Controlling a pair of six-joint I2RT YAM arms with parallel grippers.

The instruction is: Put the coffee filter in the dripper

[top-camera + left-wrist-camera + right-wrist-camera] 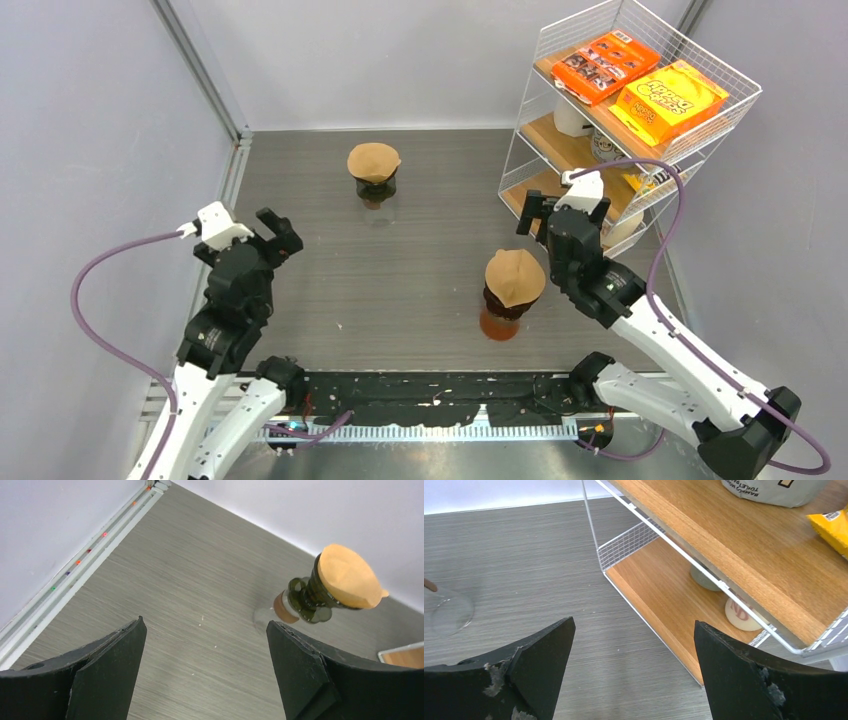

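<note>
White links and chunky black joint housings on left arm (215,330) and right arm (650,320), black bases. Purple cable (75,290) off each wrist, white bracket (218,222) on top. Matte black wedge fingers (105,670) on left gripper (206,625); same on right gripper (634,624), pale chipped scuffs

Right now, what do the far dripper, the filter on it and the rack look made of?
Far dripper: dark, glossy and see-through, so probably tinted glass or clear plastic; I can't tell which.
Filter: matte tan paper, by its thin edge and folded tab.
Rack: thin white coated wire, with shelves showing wood grain, possibly laminate.
</note>
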